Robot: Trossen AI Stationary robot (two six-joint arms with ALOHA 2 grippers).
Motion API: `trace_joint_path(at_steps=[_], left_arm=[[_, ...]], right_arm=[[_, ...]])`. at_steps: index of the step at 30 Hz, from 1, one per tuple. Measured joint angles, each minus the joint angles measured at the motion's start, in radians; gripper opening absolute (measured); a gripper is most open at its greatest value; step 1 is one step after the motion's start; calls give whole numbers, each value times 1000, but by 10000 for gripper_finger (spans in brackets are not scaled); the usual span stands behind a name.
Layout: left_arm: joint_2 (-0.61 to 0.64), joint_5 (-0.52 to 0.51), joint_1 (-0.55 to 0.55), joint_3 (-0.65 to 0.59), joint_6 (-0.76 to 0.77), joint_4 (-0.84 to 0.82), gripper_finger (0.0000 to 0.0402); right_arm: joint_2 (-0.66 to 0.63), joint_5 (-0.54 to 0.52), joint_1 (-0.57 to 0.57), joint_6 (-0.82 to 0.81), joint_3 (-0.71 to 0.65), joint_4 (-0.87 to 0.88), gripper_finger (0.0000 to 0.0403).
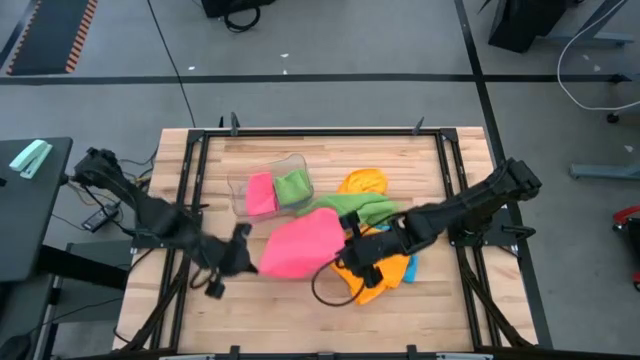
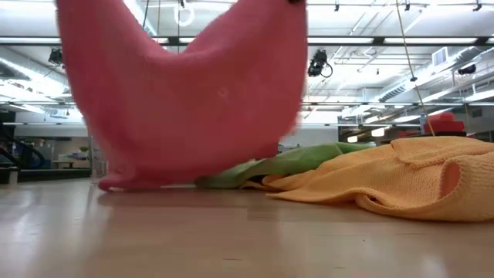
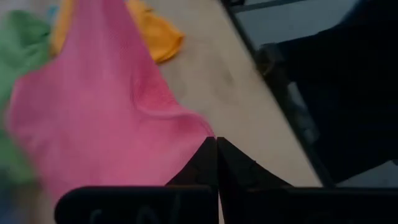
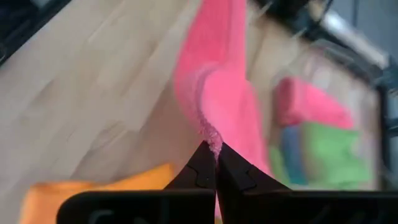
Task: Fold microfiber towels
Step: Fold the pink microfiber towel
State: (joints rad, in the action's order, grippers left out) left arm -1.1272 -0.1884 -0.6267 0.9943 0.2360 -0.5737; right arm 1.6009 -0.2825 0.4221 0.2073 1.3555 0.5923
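Note:
A pink microfiber towel (image 1: 298, 246) is stretched between my two grippers over the middle of the table. My left gripper (image 1: 250, 262) is shut on its left corner and my right gripper (image 1: 346, 243) is shut on its right corner. In the low view the pink towel (image 2: 193, 100) sags in a wide curve and its lowest part (image 2: 116, 184) touches the tabletop. A green towel (image 1: 362, 207) and an orange towel (image 1: 364, 183) lie crumpled behind it. Another orange towel (image 1: 388, 275) lies under my right arm. My left gripper pinches one corner of the pink towel (image 3: 198, 132) between its two fingertips, coming from the table's left and slanting down. The cloth hangs away from the fingers toward my other gripper. My right gripper pinches the opposite corner (image 4: 211, 134) between its fingertips, slanting down from the table's right. The cloth falls from it in a fold, its low part on the table.
A clear plastic tub (image 1: 240, 186) stands at the back left of centre, holding a folded pink towel (image 1: 261, 194) and a folded green one (image 1: 293, 187). A black cable (image 1: 325, 293) loops from my right gripper, above the table. Bare wood lies to the front left.

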Motion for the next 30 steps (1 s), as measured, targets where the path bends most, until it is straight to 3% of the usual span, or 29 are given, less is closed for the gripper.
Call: trace_joint_path(at_steps=[6, 17, 24, 30], left_arm=[[-128, 0, -66, -100, 34, 272, 8], [-413, -8, -70, -104, 10, 465, 8], [-496, -9, -62, -105, 42, 565, 12], [-560, -9, -66, -104, -11, 685, 6]], right_arm=[[-2, 37, 66, -77, -173, -201, 2], [-2, 114, 107, -221, -335, -301, 13], [-2, 276, 107, -310, -366, -339, 22], [-2, 295, 127, -374, -366, -338, 22]])
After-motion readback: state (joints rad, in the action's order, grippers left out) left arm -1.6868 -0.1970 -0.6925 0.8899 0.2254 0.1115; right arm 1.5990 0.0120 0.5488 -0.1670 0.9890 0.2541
